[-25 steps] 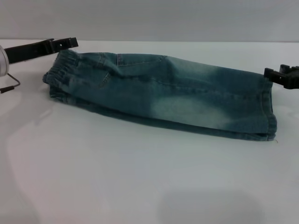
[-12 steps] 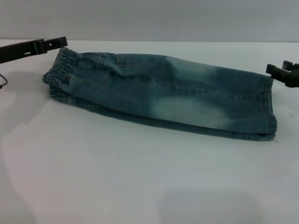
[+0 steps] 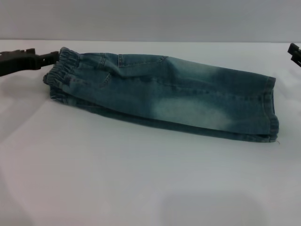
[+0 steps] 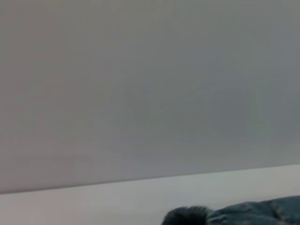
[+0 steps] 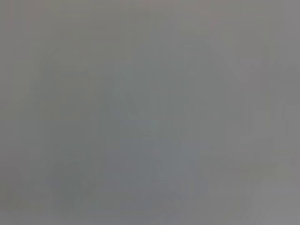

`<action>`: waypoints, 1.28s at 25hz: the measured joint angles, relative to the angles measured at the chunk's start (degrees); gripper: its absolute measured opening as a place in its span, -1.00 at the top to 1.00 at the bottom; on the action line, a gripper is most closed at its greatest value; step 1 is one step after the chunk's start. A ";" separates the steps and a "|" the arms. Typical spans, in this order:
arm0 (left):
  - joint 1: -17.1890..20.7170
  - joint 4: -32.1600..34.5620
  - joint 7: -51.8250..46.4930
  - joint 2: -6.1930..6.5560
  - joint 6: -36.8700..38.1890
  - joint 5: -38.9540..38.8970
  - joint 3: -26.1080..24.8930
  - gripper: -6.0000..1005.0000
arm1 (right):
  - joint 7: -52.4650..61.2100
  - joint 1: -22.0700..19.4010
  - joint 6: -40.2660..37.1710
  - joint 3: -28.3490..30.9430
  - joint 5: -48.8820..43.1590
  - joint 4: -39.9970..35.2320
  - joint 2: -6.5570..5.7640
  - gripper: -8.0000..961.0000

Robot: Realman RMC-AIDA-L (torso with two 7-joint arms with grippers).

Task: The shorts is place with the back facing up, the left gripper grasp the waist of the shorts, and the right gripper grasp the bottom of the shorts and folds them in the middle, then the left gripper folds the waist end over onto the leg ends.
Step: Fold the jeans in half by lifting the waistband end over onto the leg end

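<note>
The shorts (image 3: 164,94) lie folded lengthwise on the white table (image 3: 141,179), a long faded blue denim strip. The gathered waist (image 3: 61,70) forms the left end and the stitched leg ends (image 3: 272,108) the right end. My left gripper (image 3: 49,58) reaches in from the left edge, its black tip right at the upper corner of the waist. Only a black sliver of my right gripper (image 3: 295,51) shows at the right edge, up and away from the hems. In the left wrist view, the dark waist (image 4: 187,217) and some denim (image 4: 262,211) show low in the picture.
Bare white table surrounds the shorts, with broad room in front. A grey wall (image 3: 150,19) stands behind the table's far edge. The right wrist view is plain grey.
My left gripper has dropped lower and drawn back left, ending level with the waist. My right gripper has pulled away to the right, almost out of view. The shorts have not moved.
</note>
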 joint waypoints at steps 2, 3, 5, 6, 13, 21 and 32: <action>0.45 -0.41 1.29 -0.30 -1.78 0.10 0.09 -0.59 | -2.55 -0.22 0.00 -0.01 2.21 1.14 0.01 -0.17; 0.64 -0.64 1.70 -0.34 -2.43 0.14 0.13 -0.59 | -3.01 -0.25 -0.01 0.04 2.44 1.37 0.02 -0.17; 0.92 -1.50 2.26 -0.34 -3.30 0.22 0.17 -0.59 | -3.42 -0.25 -0.05 0.27 2.54 1.78 0.01 -0.17; 0.97 -1.96 2.33 -0.24 -3.41 0.23 0.17 -0.59 | -3.49 -0.25 -0.05 0.39 2.64 1.92 0.00 -0.17; 1.54 -5.23 1.84 0.49 -3.57 -0.06 -0.30 -0.59 | -3.58 -0.28 0.46 0.61 3.46 2.12 -0.05 -0.17; 1.13 -7.00 1.77 0.19 -3.57 -0.11 -0.13 -0.58 | -3.40 -0.01 0.80 0.66 3.48 2.16 -0.20 -0.17; 0.66 -8.41 1.03 -0.34 -3.18 -0.22 0.10 -0.53 | -3.25 0.26 1.61 0.66 3.48 2.16 -0.24 -0.17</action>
